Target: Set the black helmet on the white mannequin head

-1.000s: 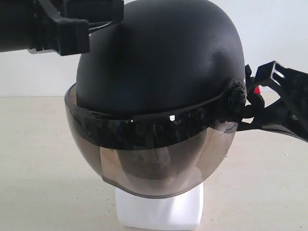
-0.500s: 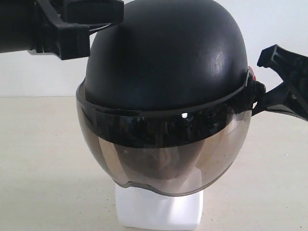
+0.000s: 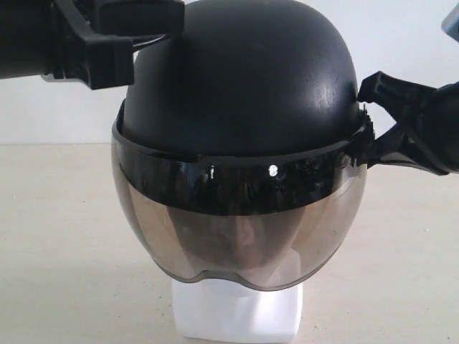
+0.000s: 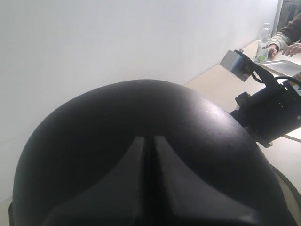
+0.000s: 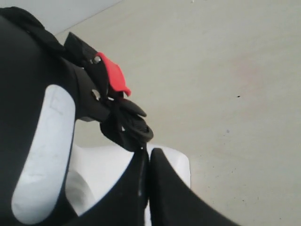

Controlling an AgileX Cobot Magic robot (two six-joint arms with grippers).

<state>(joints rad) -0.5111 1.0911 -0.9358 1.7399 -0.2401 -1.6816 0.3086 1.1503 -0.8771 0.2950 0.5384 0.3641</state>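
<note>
In the exterior view, the black helmet (image 3: 244,93), matte with a smoky visor (image 3: 237,236), fills the centre. It sits level over the white mannequin head (image 3: 237,319), whose base stands on the table (image 3: 57,251). The left fingers (image 3: 107,46) touch its crown at upper left, and the right fingers (image 3: 384,107) touch its rim at right.

In the left wrist view, the left fingers (image 4: 146,150) lie pressed together on the shell.

In the right wrist view, the right fingers (image 5: 146,165) are clenched below the strap (image 5: 131,127). We cannot tell whether they pinch it.
</note>
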